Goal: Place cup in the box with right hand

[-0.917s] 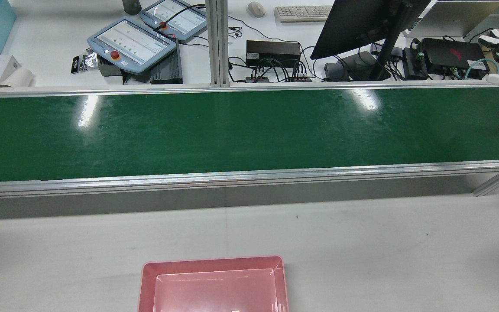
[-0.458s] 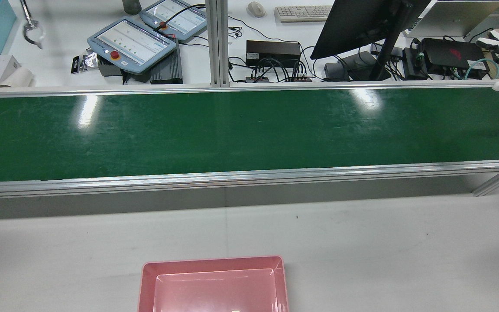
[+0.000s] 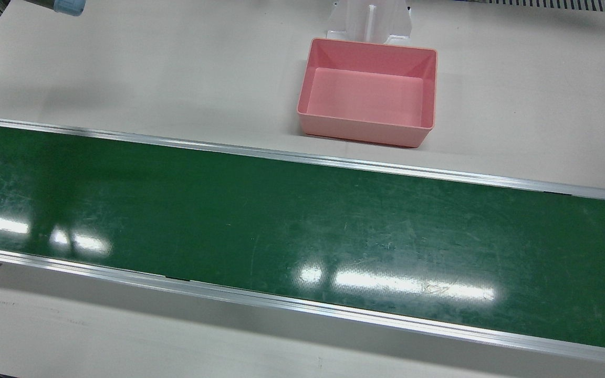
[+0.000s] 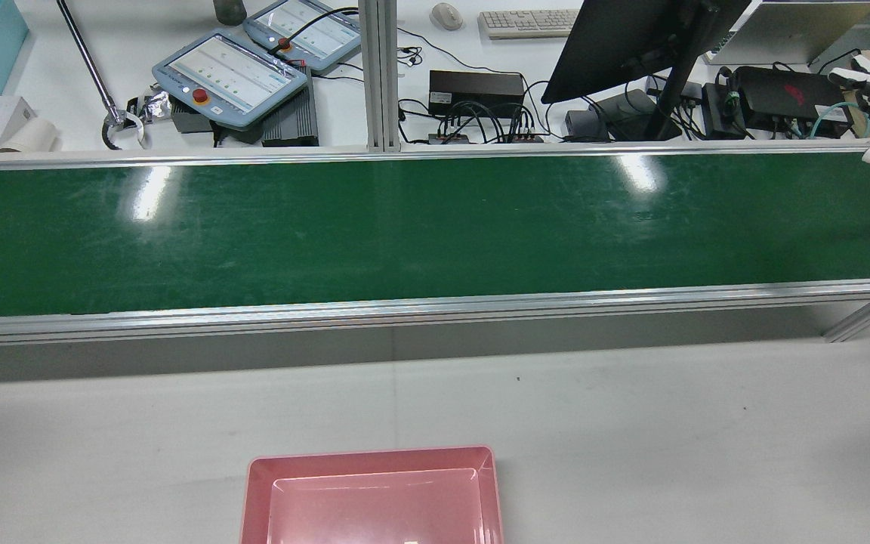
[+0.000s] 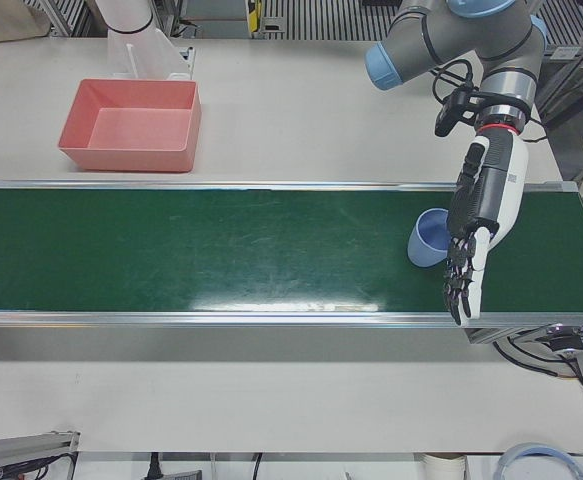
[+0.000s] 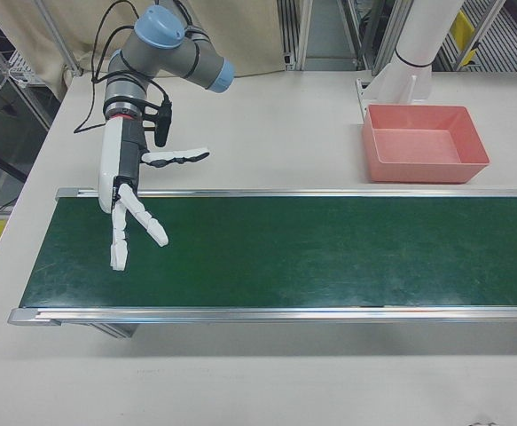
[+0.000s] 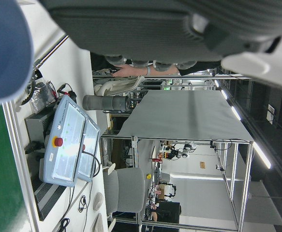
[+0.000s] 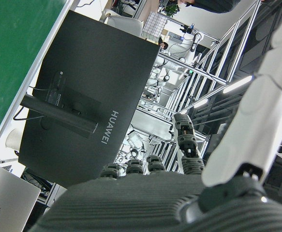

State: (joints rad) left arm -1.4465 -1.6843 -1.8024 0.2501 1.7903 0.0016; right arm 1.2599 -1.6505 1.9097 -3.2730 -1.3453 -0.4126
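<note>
Taken from the robot's side outward: the pink box [image 4: 371,459] is seen nearest, set on the white table [image 4: 631,423] approx. midway btw. the arms, open side up, nothing inside. It stands apart from the green belt [image 4: 405,227], which is laid across the table from L to R beyond it.

The cup [image 5: 428,240], light blue, is found on the belt at the robot's L end, well apart from the box. It is placed just beside the L hand [image 5: 479,215]; contact cannot be told, nor whether the cup is upright or tipped. The L hand is held over the belt w/ fingers stretched straight toward the belt's far edge. Nothing is gripped by it.

At the opposite end the R hand [image 6: 129,209] is held over the belt w/ fingers [image 6: 150,229] fanned wide and thumb stuck out sideways. Nothing is held in it. It is well apart from both cup and box.

Beyond the belt a desk is seen w/ a black monitor [image 4: 631,38], a keyboard [image 4: 529,23] and two control tablets [image 4: 231,72]. A thin metal pole [image 4: 91,64] w/ a claw end is angled down over the desk near the belt's far rail.
</note>
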